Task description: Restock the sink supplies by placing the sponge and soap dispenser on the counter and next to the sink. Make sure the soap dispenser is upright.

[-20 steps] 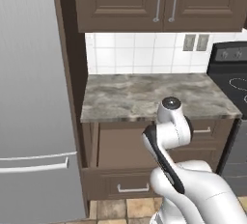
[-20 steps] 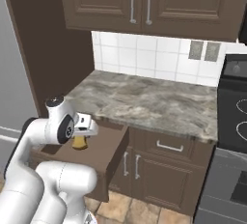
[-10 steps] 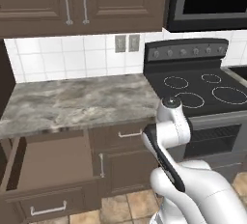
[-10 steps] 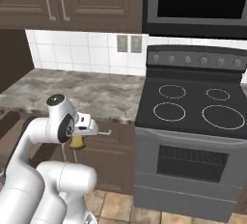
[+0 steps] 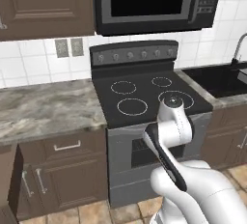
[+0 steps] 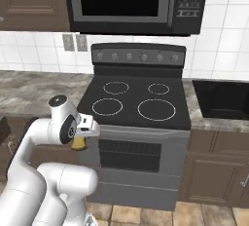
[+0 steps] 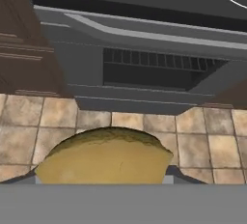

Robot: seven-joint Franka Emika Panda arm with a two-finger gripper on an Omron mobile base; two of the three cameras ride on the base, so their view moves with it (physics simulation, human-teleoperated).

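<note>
Before the black stove (image 6: 138,98), the tool (image 6: 80,140) grips the yellow-tan, round-edged sponge (image 7: 103,158).

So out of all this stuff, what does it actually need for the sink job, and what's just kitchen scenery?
Part of the job:
- sponge, held in the hand
- sink
- counter beside the sink

Just there:
- stove
- microwave
- wall outlets
- floor tiles
</note>
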